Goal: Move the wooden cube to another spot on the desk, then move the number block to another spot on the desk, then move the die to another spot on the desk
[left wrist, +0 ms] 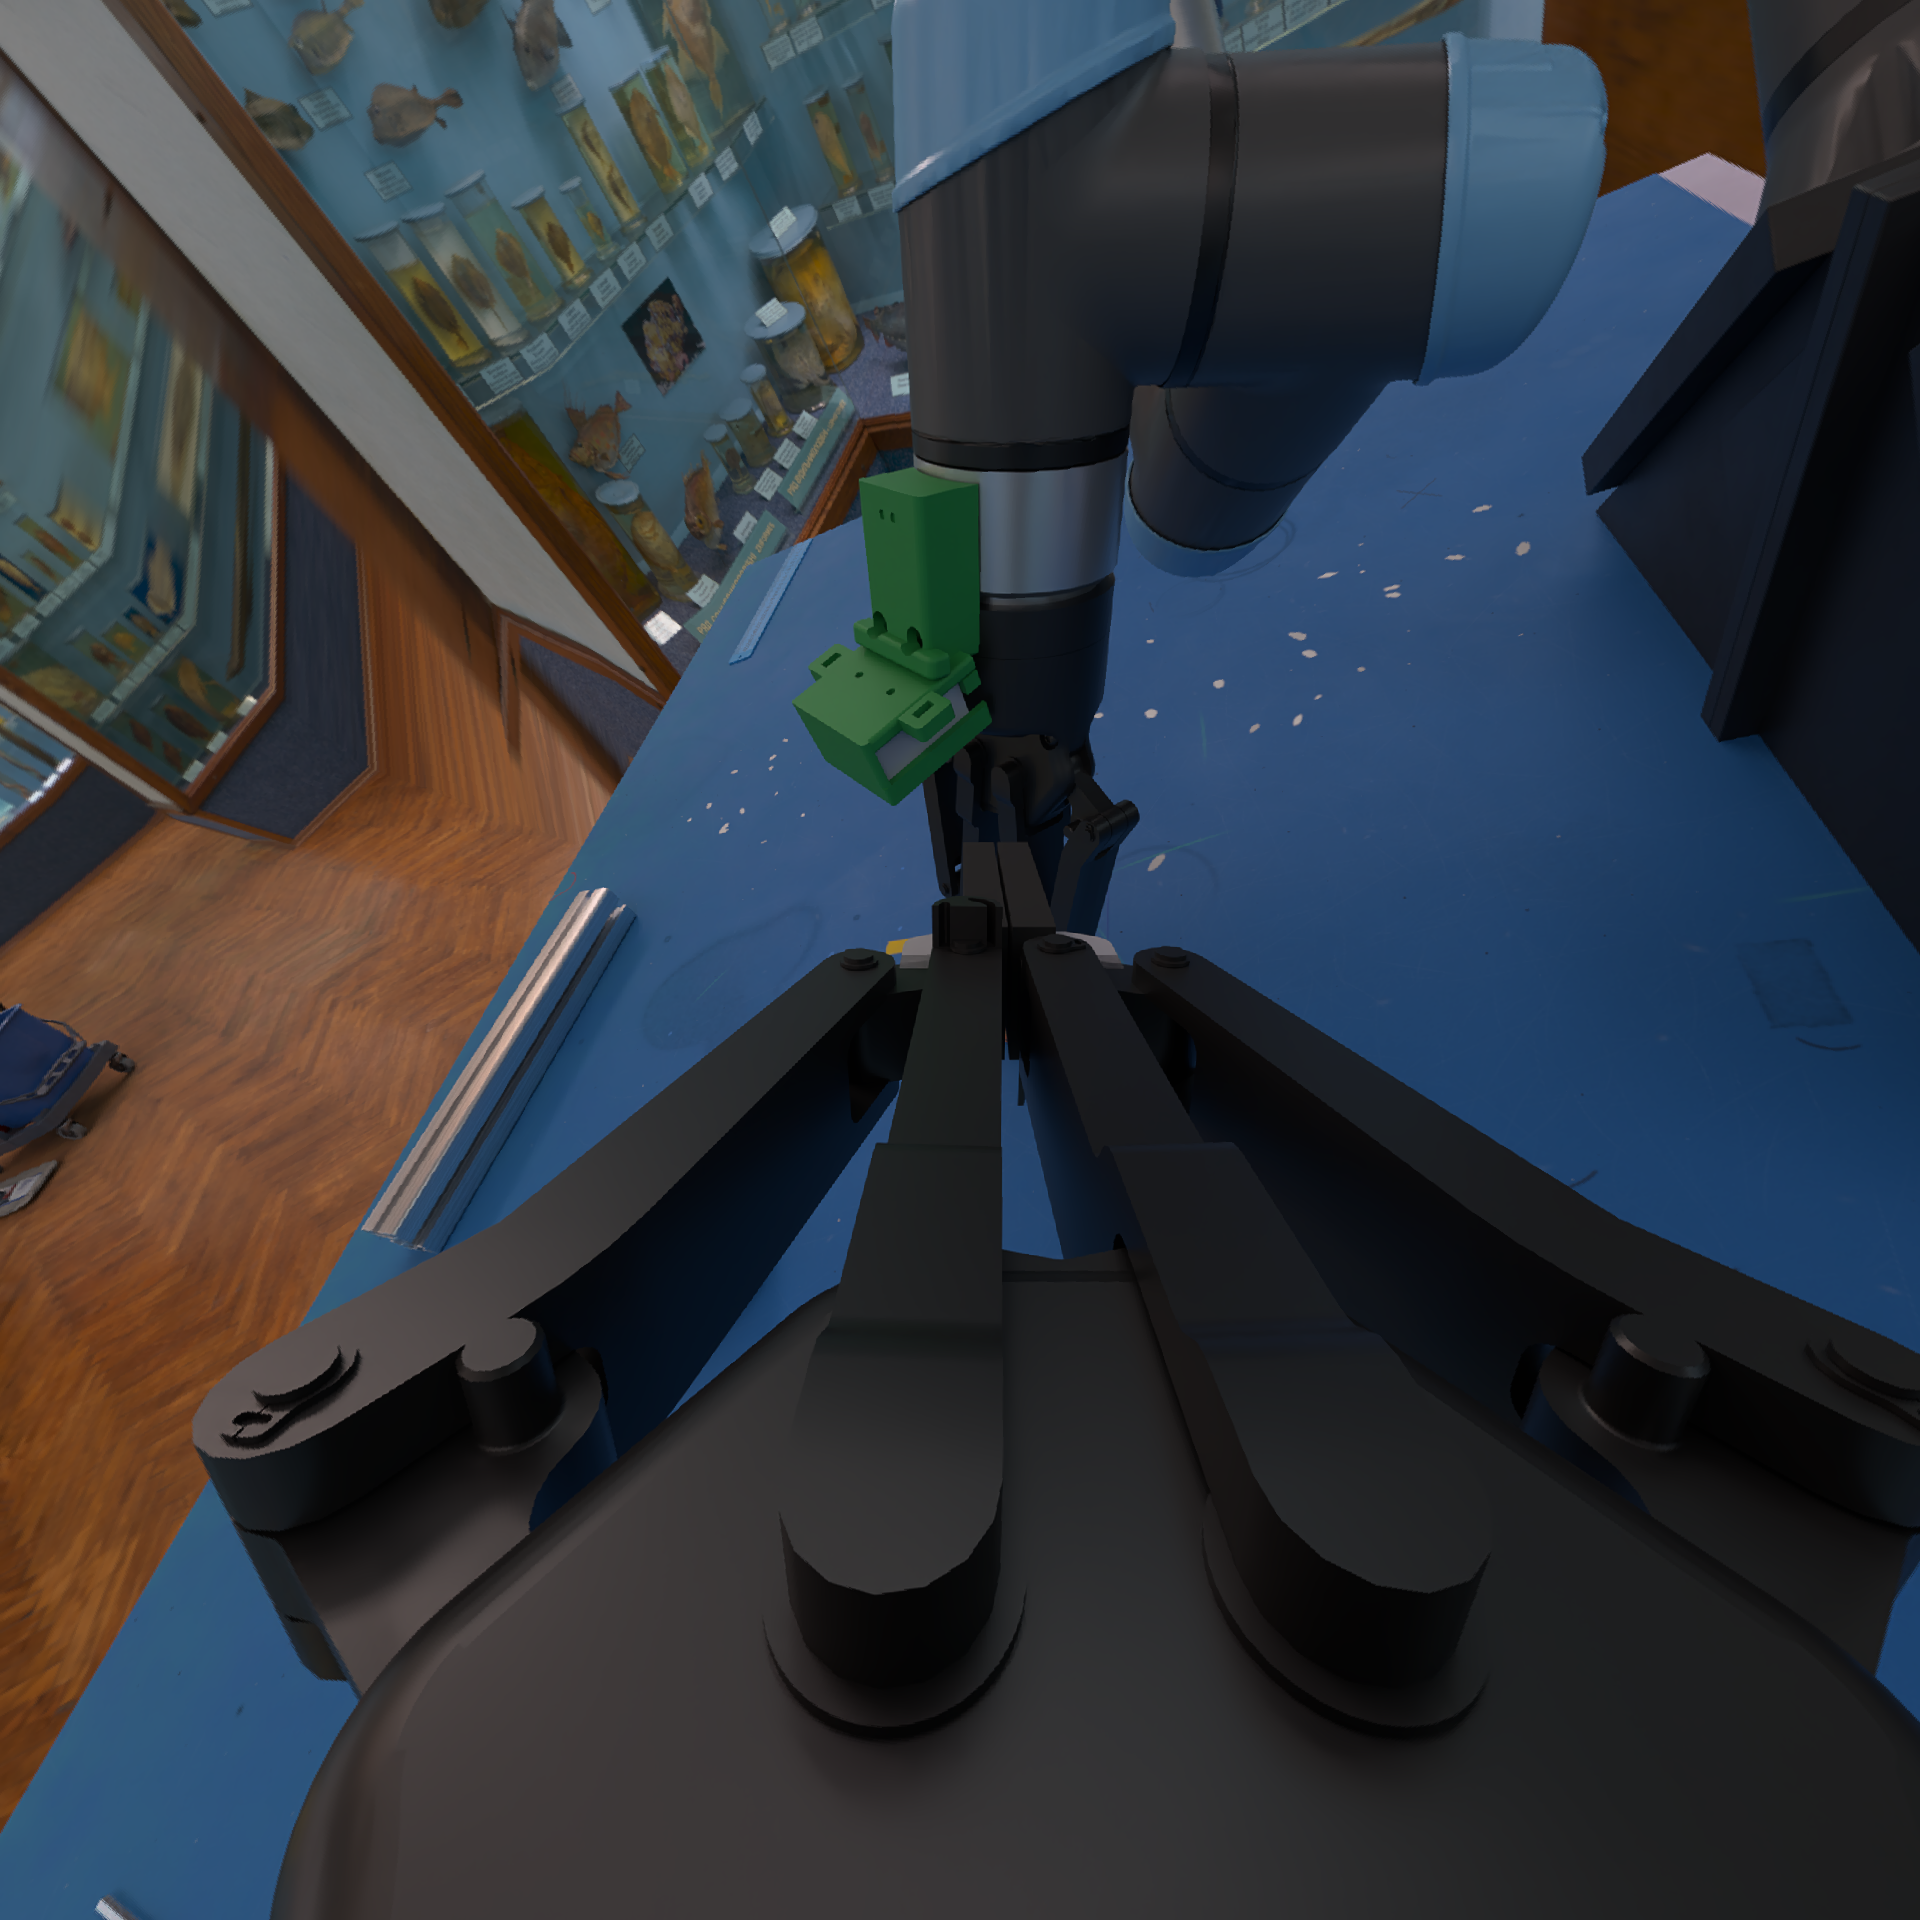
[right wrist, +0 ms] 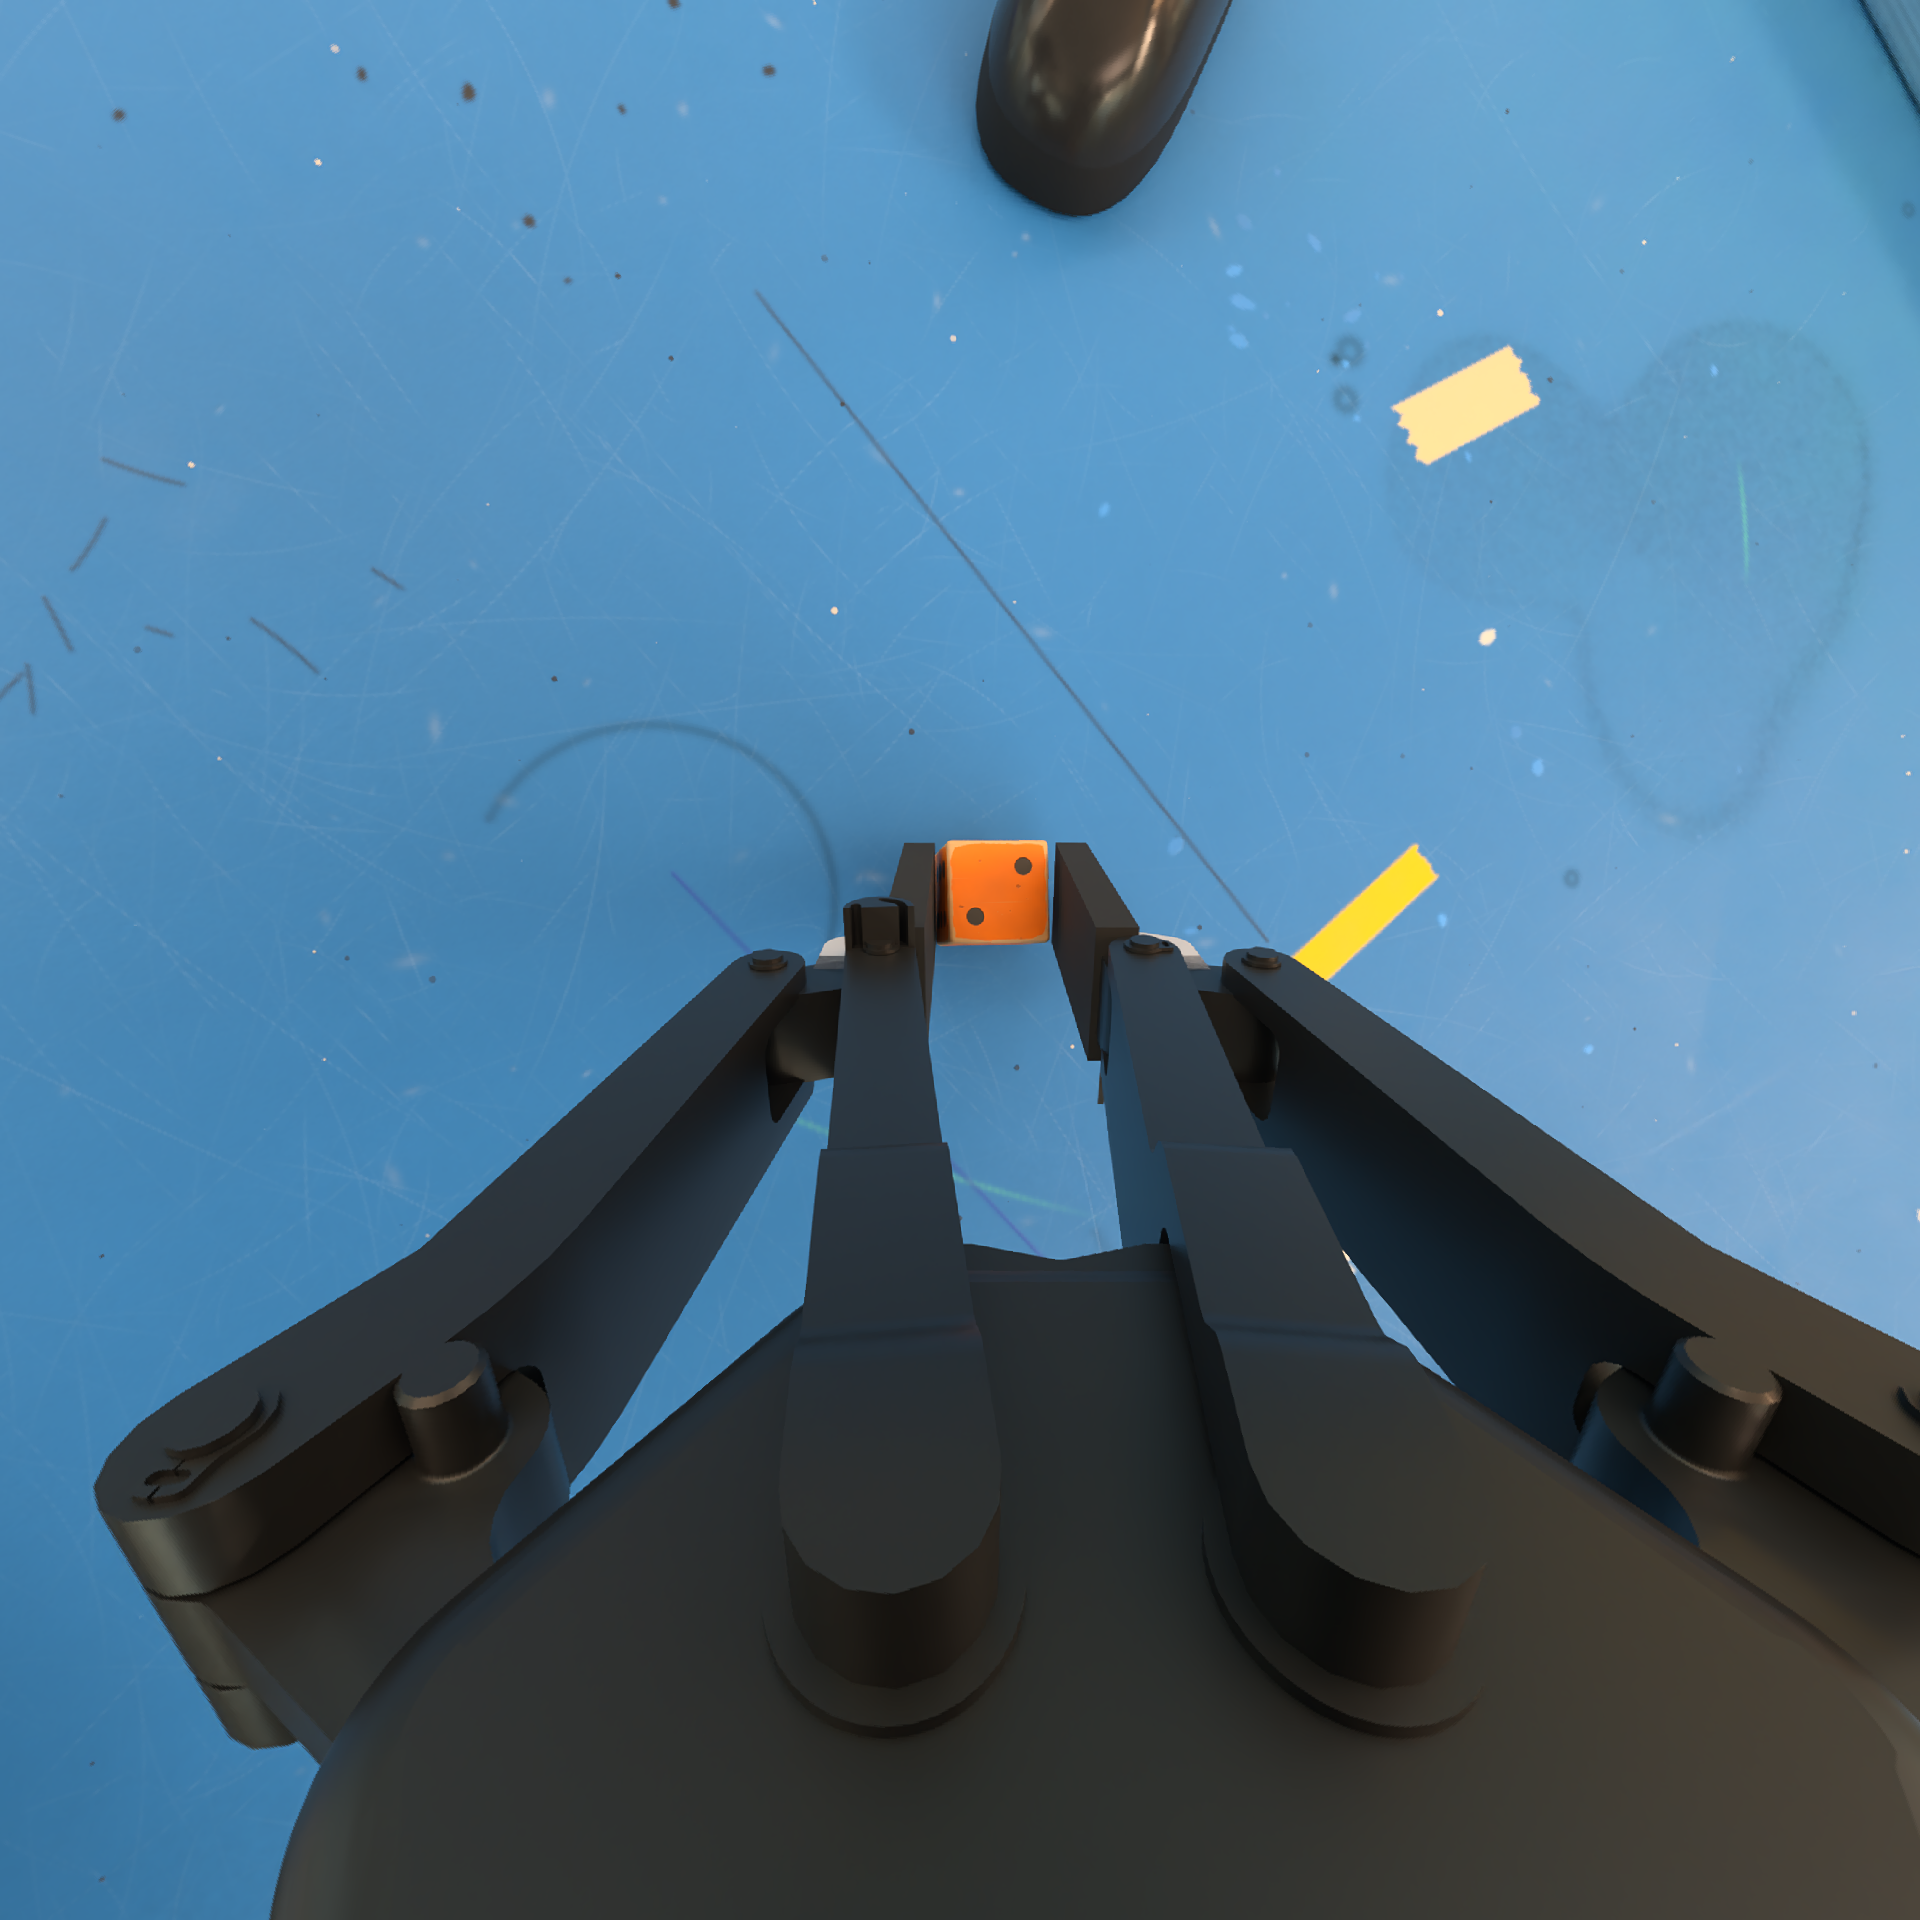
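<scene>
An orange die (right wrist: 992, 894) with black dots sits between the fingertips of my right gripper (right wrist: 994, 899), close to the blue desk (right wrist: 520, 416). The pads press its left and right sides, so the gripper is shut on it. I cannot tell whether the die touches the desk. My left gripper (left wrist: 1001, 930) is shut and empty, its fingers pressed together above the desk (left wrist: 1455, 935). Just beyond it the right arm (left wrist: 1039, 312) reaches down, with a green mount (left wrist: 914, 644) at its wrist. The wooden cube and the number block are not in view.
A glossy black rounded object (right wrist: 1091, 104) lies ahead of the die. A pale tape piece (right wrist: 1465, 405) and a yellow strip (right wrist: 1366, 909) are stuck on the desk. A metal rail (left wrist: 499, 1070) lines the desk's left edge. A dark block (left wrist: 1818, 468) stands at the right.
</scene>
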Action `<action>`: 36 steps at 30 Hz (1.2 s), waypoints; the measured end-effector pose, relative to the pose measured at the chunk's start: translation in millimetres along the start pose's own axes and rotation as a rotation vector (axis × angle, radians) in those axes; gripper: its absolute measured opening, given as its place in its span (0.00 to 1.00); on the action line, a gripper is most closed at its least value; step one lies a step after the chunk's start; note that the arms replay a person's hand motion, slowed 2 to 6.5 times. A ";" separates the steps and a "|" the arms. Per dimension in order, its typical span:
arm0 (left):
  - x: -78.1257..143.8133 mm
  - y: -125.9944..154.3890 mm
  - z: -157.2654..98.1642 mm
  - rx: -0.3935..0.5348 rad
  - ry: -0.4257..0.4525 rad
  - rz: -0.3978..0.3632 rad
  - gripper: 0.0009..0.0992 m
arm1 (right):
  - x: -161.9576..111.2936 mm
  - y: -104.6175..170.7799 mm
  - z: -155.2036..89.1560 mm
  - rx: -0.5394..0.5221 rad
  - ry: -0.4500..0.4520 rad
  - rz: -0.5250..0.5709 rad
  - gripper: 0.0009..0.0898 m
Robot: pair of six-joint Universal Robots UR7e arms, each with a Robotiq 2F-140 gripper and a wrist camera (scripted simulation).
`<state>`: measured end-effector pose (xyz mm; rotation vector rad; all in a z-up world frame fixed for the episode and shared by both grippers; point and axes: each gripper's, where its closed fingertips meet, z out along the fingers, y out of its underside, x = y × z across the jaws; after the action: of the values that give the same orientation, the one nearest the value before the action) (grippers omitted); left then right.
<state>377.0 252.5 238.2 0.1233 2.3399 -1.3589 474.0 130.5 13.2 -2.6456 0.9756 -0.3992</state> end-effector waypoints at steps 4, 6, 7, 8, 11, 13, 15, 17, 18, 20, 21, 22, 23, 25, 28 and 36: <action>0.3 0.1 0.3 -0.002 0.000 0.002 0.00 | -0.3 0.2 -0.8 -0.002 0.000 -0.004 0.30; 0.4 0.2 0.5 -0.003 0.000 0.002 0.00 | -1.1 -0.4 -1.7 0.001 -0.003 -0.005 0.30; 0.5 0.2 0.5 -0.003 0.000 0.003 0.00 | -1.5 -0.7 -2.2 0.002 -0.005 -0.006 0.30; 0.5 0.3 0.6 -0.004 0.000 0.003 0.00 | -1.9 -1.0 -2.8 0.004 -0.006 -0.006 0.30; 0.6 0.4 0.8 -0.005 0.000 0.004 0.00 | -3.0 -2.1 -4.9 0.009 -0.011 -0.006 0.30; 0.7 0.5 0.9 -0.006 0.000 0.004 0.00 | -3.8 -3.0 -6.7 0.012 -0.014 -0.006 0.30; 0.7 0.6 1.1 -0.007 0.000 0.004 0.00 | -4.5 -4.0 -8.8 0.016 -0.017 -0.005 0.30; 0.8 0.7 1.2 -0.008 -0.001 0.005 0.00 | -5.4 -5.4 -11.3 0.023 -0.021 -0.005 0.30; 0.8 0.8 1.3 -0.008 -0.001 0.005 0.00 | -5.9 -6.3 -12.9 0.027 -0.023 -0.006 0.30; 0.9 0.9 1.3 -0.009 -0.001 0.006 0.00 | -7.0 -8.1 -16.1 0.036 -0.027 -0.006 0.30; 0.9 1.0 1.4 -0.010 -0.001 0.006 0.00 | -7.6 -8.9 -17.9 0.041 -0.029 -0.006 0.30; 0.9 1.1 1.4 -0.010 -0.001 0.007 0.00 | -8.1 -9.9 -19.6 0.046 -0.031 -0.007 0.30; 0.9 1.2 1.5 -0.011 -0.001 0.007 0.00 | -8.6 -11.1 -21.7 0.052 -0.032 -0.008 0.30; 1.0 1.3 1.5 -0.011 -0.001 0.007 0.00 | -9.7 -13.7 -26.4 0.067 -0.035 -0.010 0.30; 1.0 1.5 1.6 -0.013 0.000 0.008 0.00 | -11.5 -17.7 -34.1 0.091 -0.039 -0.014 0.30; 1.0 1.8 1.7 -0.014 0.000 0.007 0.00 | -11.9 -30.7 -61.6 0.179 -0.026 -0.024 0.30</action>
<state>377.1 251.8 235.6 0.1280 2.3467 -1.3386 461.4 150.0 79.1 -2.4974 0.8579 -0.4349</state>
